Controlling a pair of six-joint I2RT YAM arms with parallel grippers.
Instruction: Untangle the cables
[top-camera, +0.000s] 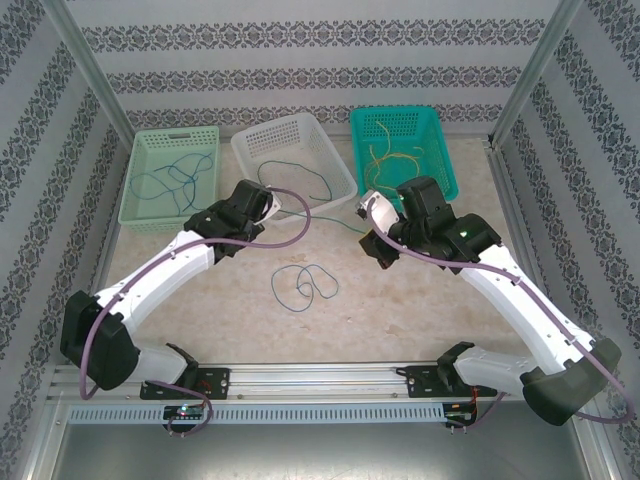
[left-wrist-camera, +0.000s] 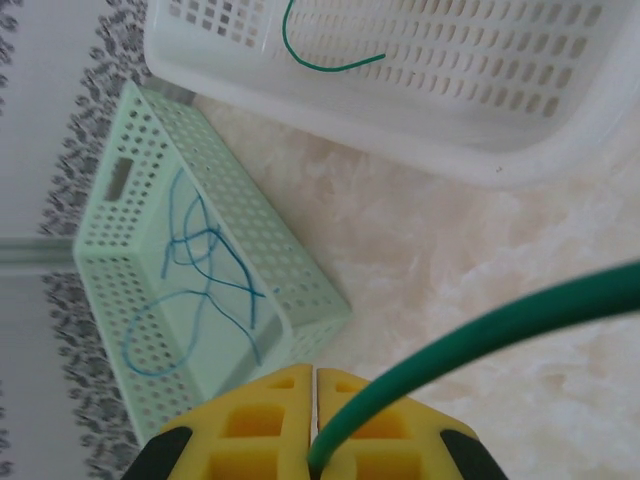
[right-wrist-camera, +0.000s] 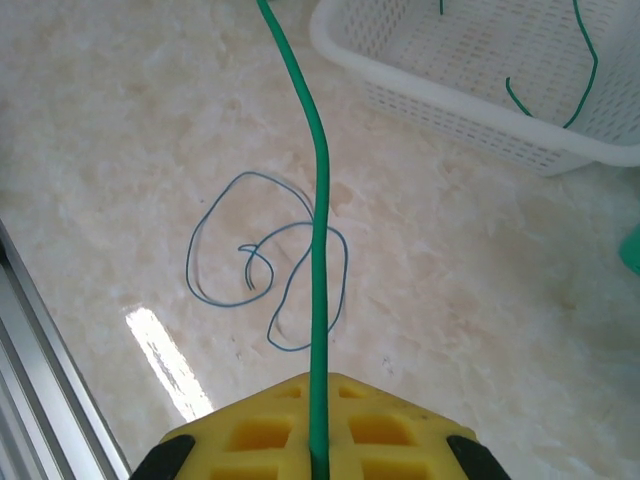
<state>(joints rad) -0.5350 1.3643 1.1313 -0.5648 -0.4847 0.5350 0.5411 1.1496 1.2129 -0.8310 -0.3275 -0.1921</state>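
Two sets of jaws, above the worktop (right-wrist-camera: 120, 120) and near the white basket (right-wrist-camera: 450, 100), are each clenched on one green cable (right-wrist-camera: 318, 200) strung between them. Any hard pull apart could yank it free; dropped, it could foul the loose blue cable (top-camera: 305, 286) coiled beneath.

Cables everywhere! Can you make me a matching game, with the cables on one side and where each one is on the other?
Cables:
1. yellow cables
2. bunch of blue cables
3. single blue loop
4. long green cable

Places:
A. bare table
B. pinched by the left gripper and the right gripper
C. teal basket
D. pale green basket

Pairs: 1-C, 2-D, 3-A, 4-B
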